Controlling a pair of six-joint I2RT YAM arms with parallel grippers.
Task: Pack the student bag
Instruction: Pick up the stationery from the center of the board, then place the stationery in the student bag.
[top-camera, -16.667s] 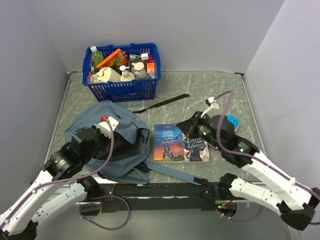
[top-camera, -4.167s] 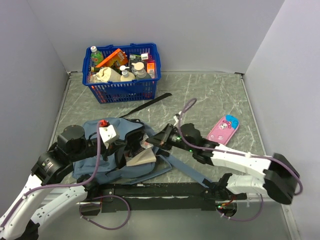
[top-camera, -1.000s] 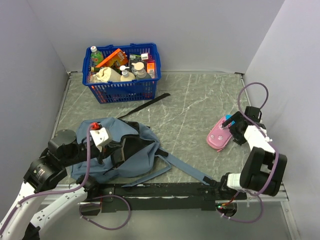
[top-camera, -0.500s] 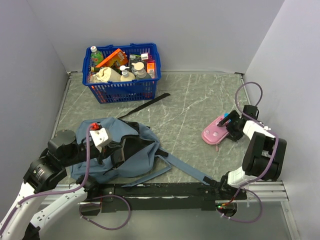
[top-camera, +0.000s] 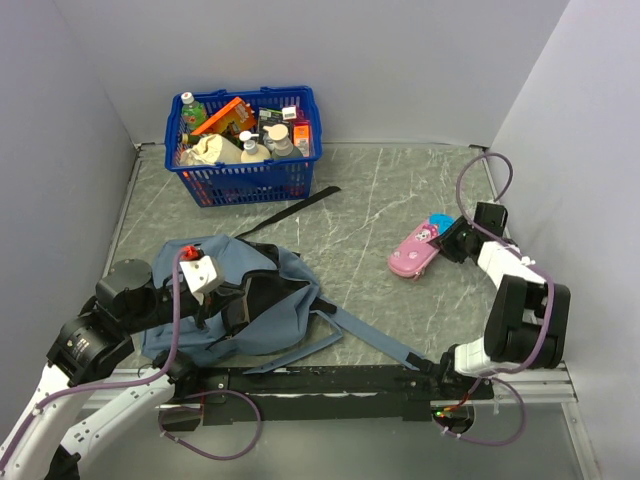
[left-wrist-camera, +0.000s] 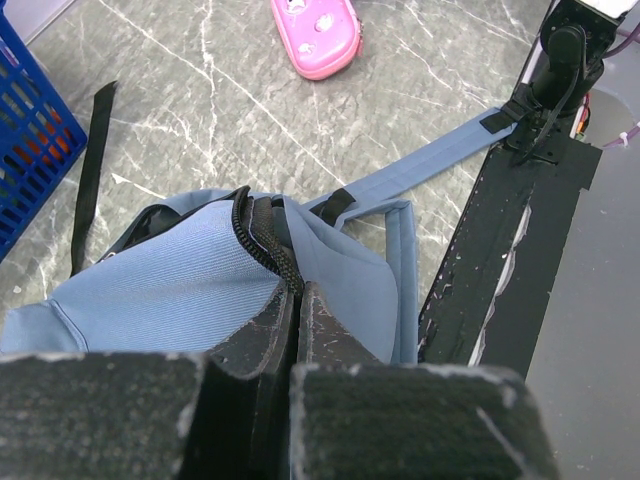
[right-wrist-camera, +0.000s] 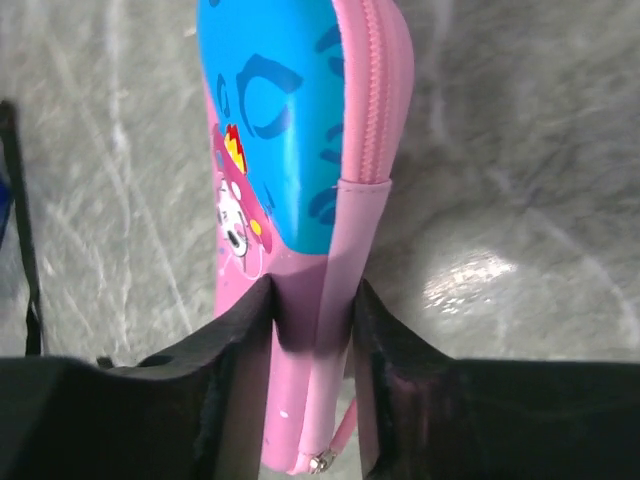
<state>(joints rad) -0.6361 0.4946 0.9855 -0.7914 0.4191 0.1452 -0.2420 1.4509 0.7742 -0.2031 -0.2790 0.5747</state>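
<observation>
While left fingers pinch bag rim, presumably to hold mouth open | right fingers clamp case edge-on, likely for carrying over.

Left gripper pinched fully shut; right gripper clamped, partly closed.

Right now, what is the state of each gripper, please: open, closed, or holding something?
Left gripper: closed on the zipper edge of the student bag.
Right gripper: closed on the pink pencil case.

Grey-blue student bag lies slumped near-left, zipper open, straps trailing right.
</observation>
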